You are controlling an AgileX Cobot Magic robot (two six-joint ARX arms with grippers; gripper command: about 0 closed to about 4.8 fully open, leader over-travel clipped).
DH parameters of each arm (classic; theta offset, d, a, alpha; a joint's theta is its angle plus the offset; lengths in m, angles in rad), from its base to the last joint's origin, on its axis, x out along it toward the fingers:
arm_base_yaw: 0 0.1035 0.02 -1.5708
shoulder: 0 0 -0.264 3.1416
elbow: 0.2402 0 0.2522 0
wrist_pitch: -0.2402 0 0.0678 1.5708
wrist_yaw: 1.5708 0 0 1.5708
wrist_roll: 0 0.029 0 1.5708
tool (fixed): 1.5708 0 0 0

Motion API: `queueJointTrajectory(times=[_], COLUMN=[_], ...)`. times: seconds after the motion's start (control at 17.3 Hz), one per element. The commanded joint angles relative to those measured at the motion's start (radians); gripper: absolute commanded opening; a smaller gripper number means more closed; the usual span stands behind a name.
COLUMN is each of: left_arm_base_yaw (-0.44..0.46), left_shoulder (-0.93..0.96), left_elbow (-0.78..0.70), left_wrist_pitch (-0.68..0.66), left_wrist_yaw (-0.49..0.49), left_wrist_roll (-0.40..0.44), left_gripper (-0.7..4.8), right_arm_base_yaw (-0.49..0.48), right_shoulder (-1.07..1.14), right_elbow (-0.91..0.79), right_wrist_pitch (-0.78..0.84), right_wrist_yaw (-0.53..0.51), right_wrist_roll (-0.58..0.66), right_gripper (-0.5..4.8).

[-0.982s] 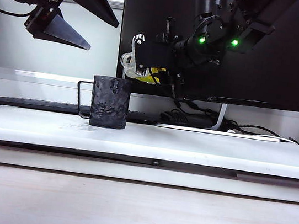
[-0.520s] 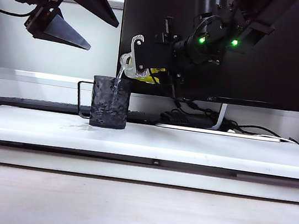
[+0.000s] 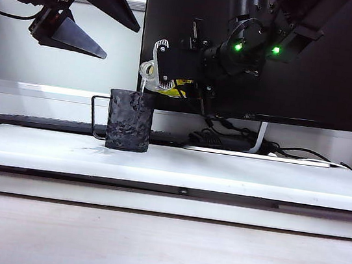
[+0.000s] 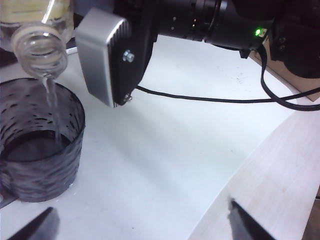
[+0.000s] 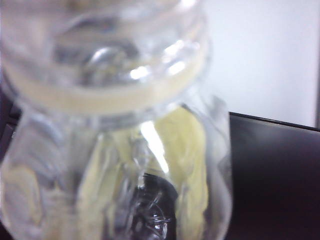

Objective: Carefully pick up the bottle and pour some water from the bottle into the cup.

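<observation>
Right end effector (image 3: 165,71) clenched on tilted bottle (image 3: 160,80) above cup (image 3: 129,120) on surface (image 3: 223,171); thin water (image 4: 52,110) stream falls into cup, water pooled inside; left end effector (image 3: 103,20) spread wide, empty, up at left.

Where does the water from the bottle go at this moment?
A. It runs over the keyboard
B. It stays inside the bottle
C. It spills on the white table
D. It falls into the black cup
D: the right gripper tips the bottle over the cup, and a thin stream of water falls inside its rim.
</observation>
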Motion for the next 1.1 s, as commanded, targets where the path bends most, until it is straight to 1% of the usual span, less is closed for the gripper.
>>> queueJointTrajectory(times=[0.06,0.46,0.58,0.64,1.1], left_arm_base_yaw=[0.0,0.0,0.0,0.0,0.0], left_shoulder=[-0.002,-0.002,-0.002,-0.002,-0.002], left_elbow=[0.002,0.002,0.002,0.002,0.002], left_wrist_pitch=[0.008,0.008,0.008,0.008,0.008], left_wrist_yaw=[0.007,0.007,0.007,0.007,0.007], left_wrist_roll=[0.011,0.012,0.012,0.012,0.012], left_gripper=[4.79,4.79,4.79,4.79,4.79], right_arm_base_yaw=[0.002,0.002,0.002,0.002,0.002], right_shoulder=[-0.01,-0.01,-0.01,-0.01,-0.01], right_elbow=[0.009,0.009,0.009,0.009,0.009], right_wrist_pitch=[0.041,0.042,0.042,0.043,0.046], right_wrist_yaw=[-0.009,-0.028,-0.031,-0.031,-0.031], right_wrist_roll=[0.0,0.0,0.0,-0.001,-0.023], right_gripper=[1.8,1.79,1.5,1.47,1.49])
